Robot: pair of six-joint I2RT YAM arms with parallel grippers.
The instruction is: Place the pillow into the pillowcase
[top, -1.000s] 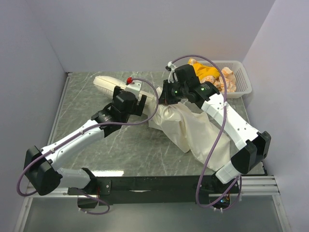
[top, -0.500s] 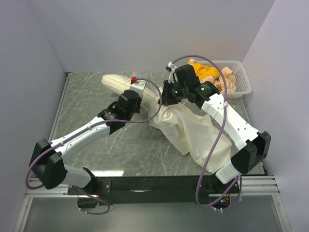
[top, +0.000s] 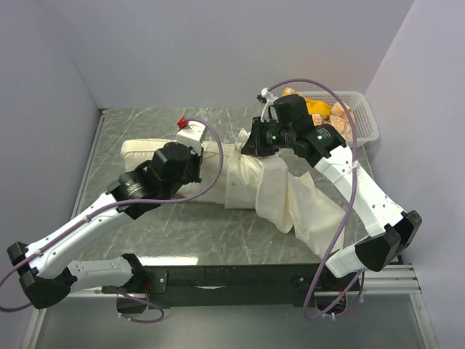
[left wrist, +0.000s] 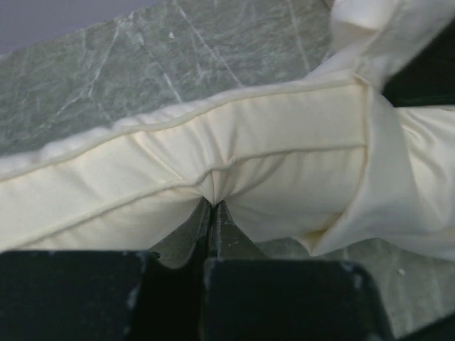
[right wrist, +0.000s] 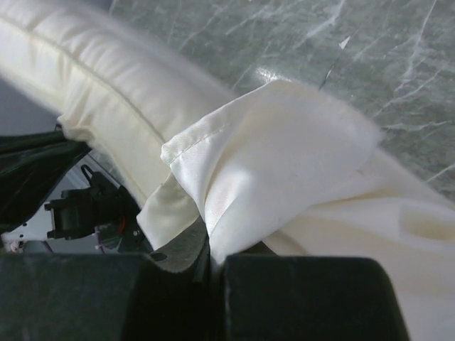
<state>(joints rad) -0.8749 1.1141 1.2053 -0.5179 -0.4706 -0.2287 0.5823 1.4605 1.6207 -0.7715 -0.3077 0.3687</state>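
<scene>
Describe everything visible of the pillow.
The pillow is a plump, cream-white padded rectangle with stitched seams along its edges; no print shows. It is held up lengthwise above the far part of the green marbled table. Its right end sits inside the mouth of the pillowcase, whose hem wraps around it. The fingers of the left gripper are pinched shut on a fold of its near side, puckering the fabric.

White slatted basket [top: 368, 123], yellow and orange items [top: 317, 107] inside, just beyond the right hand [top: 249, 150]; green marbled tabletop [top: 182, 222] beneath.
</scene>
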